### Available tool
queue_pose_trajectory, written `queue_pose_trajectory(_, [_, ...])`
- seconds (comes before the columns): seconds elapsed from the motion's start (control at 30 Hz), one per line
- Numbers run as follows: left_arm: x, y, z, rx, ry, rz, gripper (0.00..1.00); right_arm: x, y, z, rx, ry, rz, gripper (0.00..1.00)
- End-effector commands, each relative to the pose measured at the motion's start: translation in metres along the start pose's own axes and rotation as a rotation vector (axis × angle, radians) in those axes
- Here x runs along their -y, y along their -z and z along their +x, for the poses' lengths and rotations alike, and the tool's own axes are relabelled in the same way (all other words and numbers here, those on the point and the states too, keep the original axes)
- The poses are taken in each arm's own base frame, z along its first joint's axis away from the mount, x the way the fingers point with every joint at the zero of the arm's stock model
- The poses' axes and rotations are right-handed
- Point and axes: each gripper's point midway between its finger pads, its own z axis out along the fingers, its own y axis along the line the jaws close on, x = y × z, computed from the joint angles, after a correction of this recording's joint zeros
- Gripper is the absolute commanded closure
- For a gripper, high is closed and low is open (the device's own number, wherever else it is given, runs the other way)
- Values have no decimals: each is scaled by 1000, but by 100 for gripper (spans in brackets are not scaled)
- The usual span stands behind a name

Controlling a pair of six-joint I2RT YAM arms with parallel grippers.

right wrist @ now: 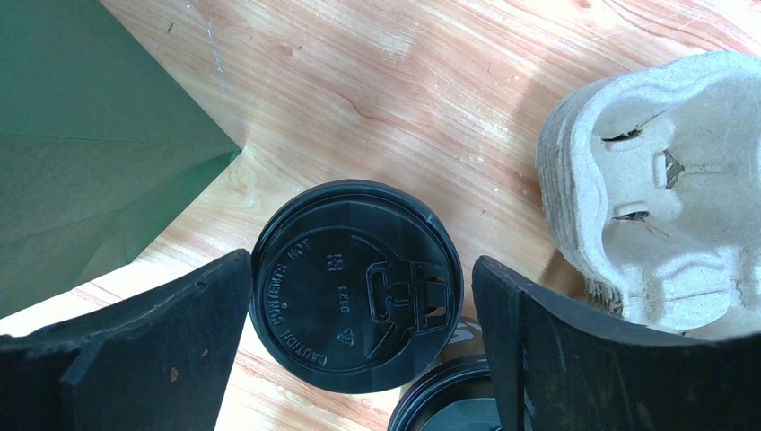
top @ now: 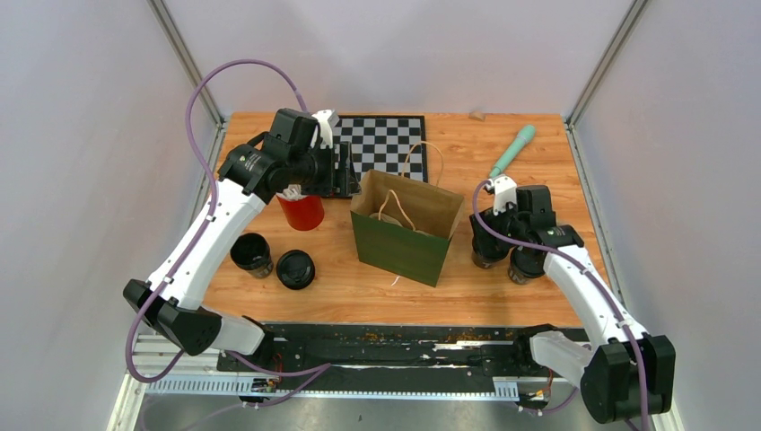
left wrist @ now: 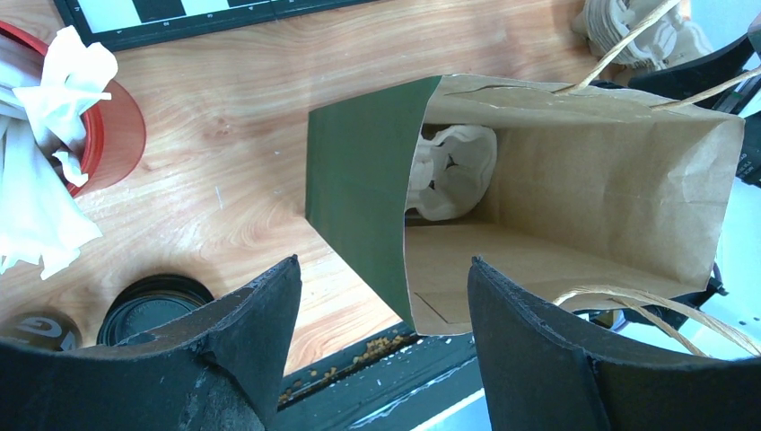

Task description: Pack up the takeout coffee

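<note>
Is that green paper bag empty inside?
No: the left wrist view looks down into the green paper bag, and a cup carrier lies at its bottom.

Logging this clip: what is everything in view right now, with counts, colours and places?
coffee cups: three, dark; one left of the bag beside a loose lid, two right
paper bag: one, green, centre, open
cup carrier: one, inside the bag
red cup: one, holding white napkins, left of the bag
checkerboard: one, black-white, far edge
tool: one, teal, far right
cup carriers: stack, beige, beside the right cups
left gripper: open, above the bag's mouth
right gripper: open, straddling a lidded cup
</note>
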Motion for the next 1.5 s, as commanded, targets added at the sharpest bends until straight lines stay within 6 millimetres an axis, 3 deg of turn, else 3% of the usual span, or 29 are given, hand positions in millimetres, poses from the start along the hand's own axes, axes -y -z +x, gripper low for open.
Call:
queue_pose_trajectory(0.0, [6, 11, -4, 31, -17, 33, 24, 0, 8, -15, 55, -13, -1, 9])
queue_pose_trajectory(0.33, [8, 11, -4, 27, -18, 42, 24, 0, 10, -13, 41, -21, 1, 8])
queue_pose_trajectory(0.93, [7, 12, -3, 29, -17, 39, 24, 0, 1, -2, 14, 25, -14, 15])
queue_pose_trajectory(1.3, [7, 13, -7, 41, -18, 31, 24, -3, -1, 0, 15, 31, -31, 25])
queue_pose_trajectory(1.47, [7, 12, -8, 45, -16, 32, 24, -9, -4, -11, 57, 9, -64, 29])
